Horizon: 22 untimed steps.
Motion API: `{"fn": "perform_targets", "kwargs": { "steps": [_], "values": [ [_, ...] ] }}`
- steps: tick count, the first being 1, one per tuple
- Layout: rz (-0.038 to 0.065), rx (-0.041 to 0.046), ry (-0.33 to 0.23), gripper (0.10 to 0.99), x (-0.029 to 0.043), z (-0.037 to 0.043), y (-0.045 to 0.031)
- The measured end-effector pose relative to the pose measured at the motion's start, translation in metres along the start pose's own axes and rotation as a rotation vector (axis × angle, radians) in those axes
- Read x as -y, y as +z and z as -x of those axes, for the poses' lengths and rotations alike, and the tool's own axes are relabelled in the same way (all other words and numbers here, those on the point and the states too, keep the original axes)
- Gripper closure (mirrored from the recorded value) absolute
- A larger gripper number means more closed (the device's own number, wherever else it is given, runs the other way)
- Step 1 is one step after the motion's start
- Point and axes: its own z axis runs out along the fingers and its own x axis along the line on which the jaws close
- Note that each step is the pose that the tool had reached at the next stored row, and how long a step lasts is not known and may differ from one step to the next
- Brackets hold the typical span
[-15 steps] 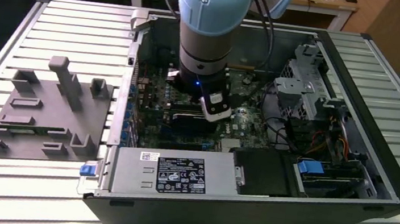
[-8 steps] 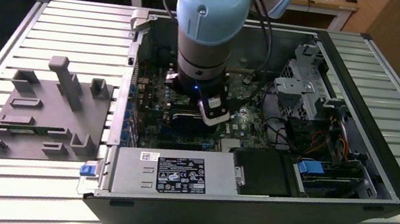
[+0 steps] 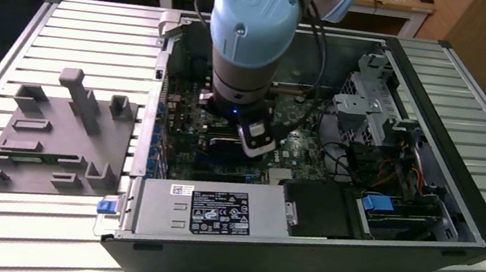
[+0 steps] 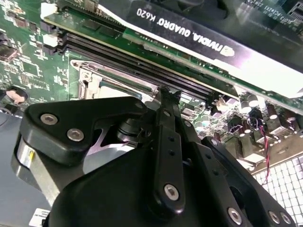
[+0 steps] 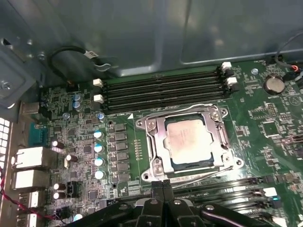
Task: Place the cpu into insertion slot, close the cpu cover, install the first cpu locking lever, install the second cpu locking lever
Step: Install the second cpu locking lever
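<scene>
- Exterior view: arm [image 3: 250,36] reaches down into the open computer case [image 3: 418,220], and its gripper [image 3: 244,140] hangs low over the green motherboard [image 3: 302,147] near the middle of the case.
- How the jaws stand cannot be told here, since the wrist and its white-edged camera block cover them; the socket under the tool is hidden too.
- A grey fixture plate [image 3: 48,140] with several upright pegs lies on the slatted table [image 3: 71,24] at the exterior view's left of the case; one power supply box [image 3: 211,212] sits along the near wall.
- Second wrist view: the black gripper body fills the foreground, with one narrow finger [image 4: 166,156] running up to a tip near the silver cpu cover [image 4: 102,78]; it appears to hold nothing.
- One graphics card [image 4: 203,45] crosses above, and the socket is mostly cut off behind the gripper.
- First wrist view: the cpu [image 5: 189,140] lies flat in the insertion slot [image 5: 177,165], with the cover frame [image 5: 158,142] down around it.
- The fingertips [image 5: 162,185] sit pressed together just beside the socket's near edge, by a thin wire lever [image 5: 208,172].
- Four long memory slots [image 5: 161,90] run beyond the socket.
</scene>
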Motion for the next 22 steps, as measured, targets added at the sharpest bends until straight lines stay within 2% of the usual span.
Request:
{"fn": "perform_targets", "kwargs": {
  "steps": [7, 12, 22],
  "values": [
    [0.017, -0.0048, -0.004, 0.984, 0.0038, -0.0056, 0.0066],
    [0.036, -0.0088, -0.006, 0.984, 0.006, -0.0087, 0.0111],
    [0.037, -0.0092, -0.007, 0.984, -0.0013, -0.0105, 0.0169]
  ]
}}
